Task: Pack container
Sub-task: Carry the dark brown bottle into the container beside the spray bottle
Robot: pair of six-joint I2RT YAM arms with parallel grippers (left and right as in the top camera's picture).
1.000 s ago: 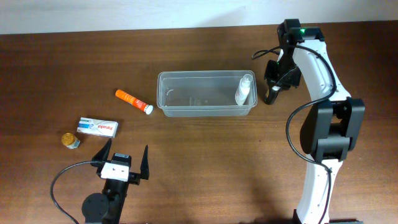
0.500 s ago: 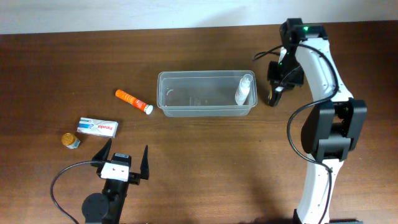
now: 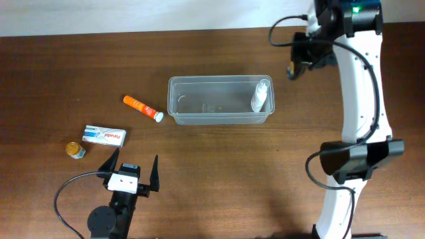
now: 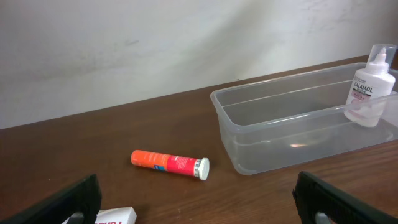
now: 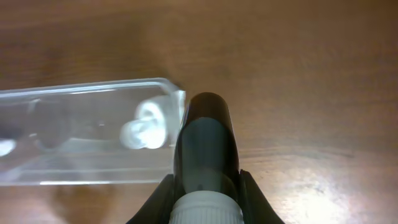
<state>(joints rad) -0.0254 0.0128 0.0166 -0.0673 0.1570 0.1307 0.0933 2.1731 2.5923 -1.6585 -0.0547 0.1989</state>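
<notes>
The clear plastic container sits mid-table with a white calamine bottle standing in its right end; both show in the left wrist view, the container and the bottle. My right gripper is raised above the table past the container's right end, shut on a dark bottle with a white cap. The container's end lies below it in the right wrist view. My left gripper is open and empty near the front edge.
An orange tube with a white cap lies left of the container, also in the left wrist view. A white and blue box and a small yellow-lidded jar lie further left.
My right gripper has lifted the dark bottle off the table beside the container and moved it up and toward the back. The left arm has not moved.
</notes>
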